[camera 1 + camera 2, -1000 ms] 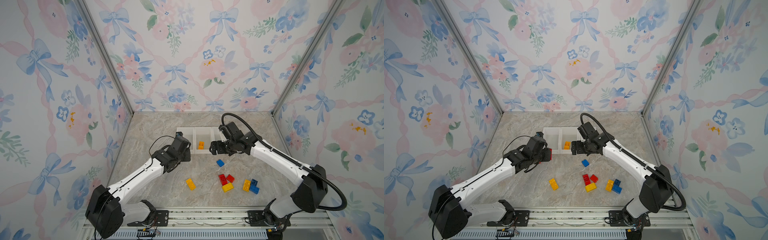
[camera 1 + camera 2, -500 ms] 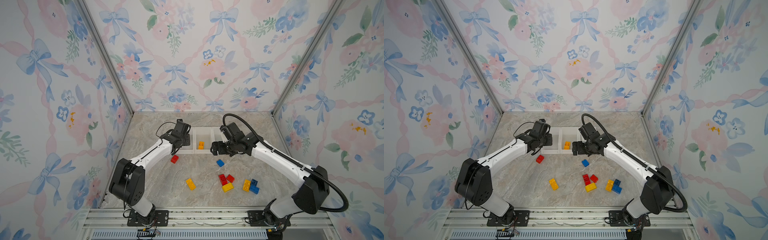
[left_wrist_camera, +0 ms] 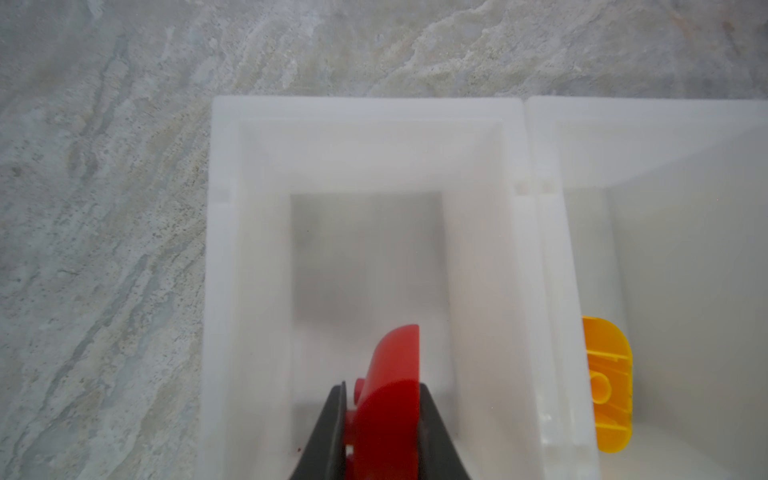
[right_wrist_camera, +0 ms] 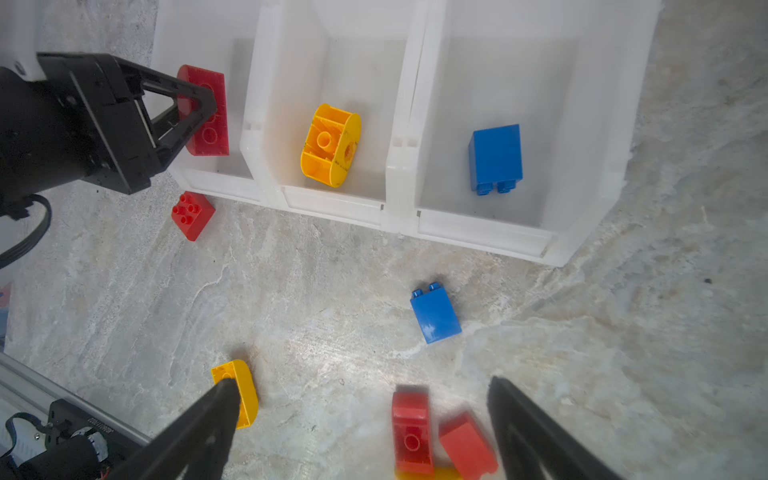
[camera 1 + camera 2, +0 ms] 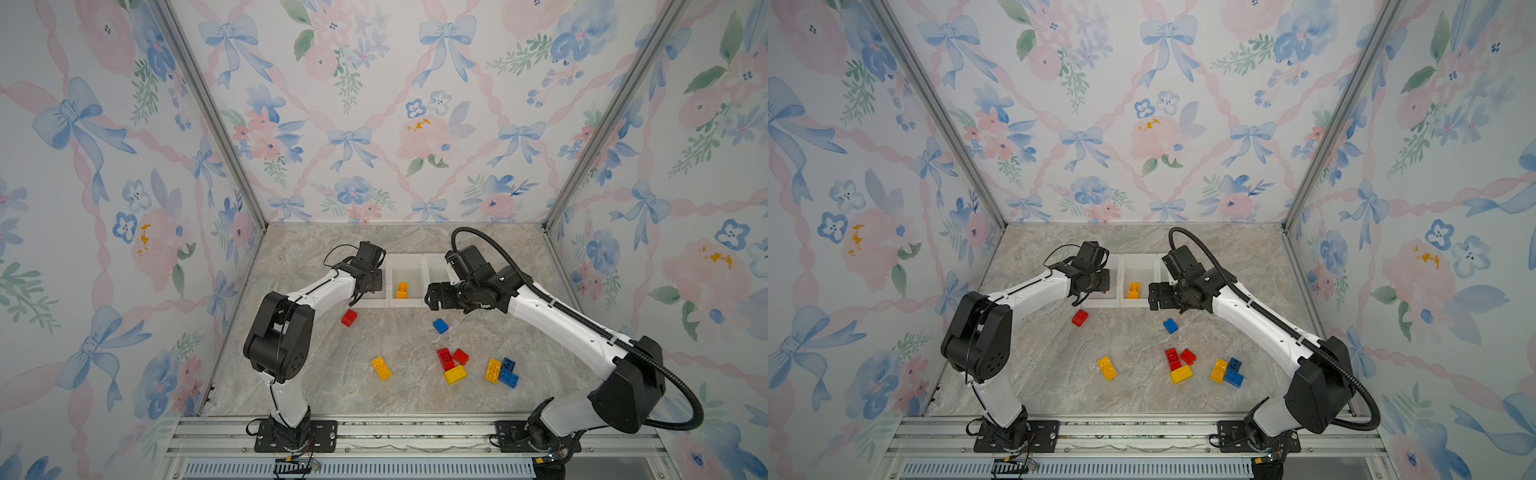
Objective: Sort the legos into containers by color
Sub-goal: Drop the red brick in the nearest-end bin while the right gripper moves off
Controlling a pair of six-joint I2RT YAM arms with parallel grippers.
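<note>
Over the last second the left gripper (image 3: 380,399) has swung from the marbled grey worktop (image 5: 332,374) to a spot above the leftmost of the three joined translucent white plastic bins (image 4: 266,124). Its black fingers (image 3: 332,424) are clamped on a long red studded brick (image 3: 395,361), which hangs inside that bin's mouth, above the floor, not yet let go. That move has uncovered a small square red brick (image 5: 349,318) lying just in front of the bin.

The right gripper (image 4: 361,384) has barely shifted. Its fingers are spread wide and empty, near a loose blue brick (image 5: 440,326).

A rounded yellow brick (image 4: 330,145) already sits in the middle bin and a blue block (image 4: 496,158) in the right one, so releasing here would probably start the red pile.
</note>
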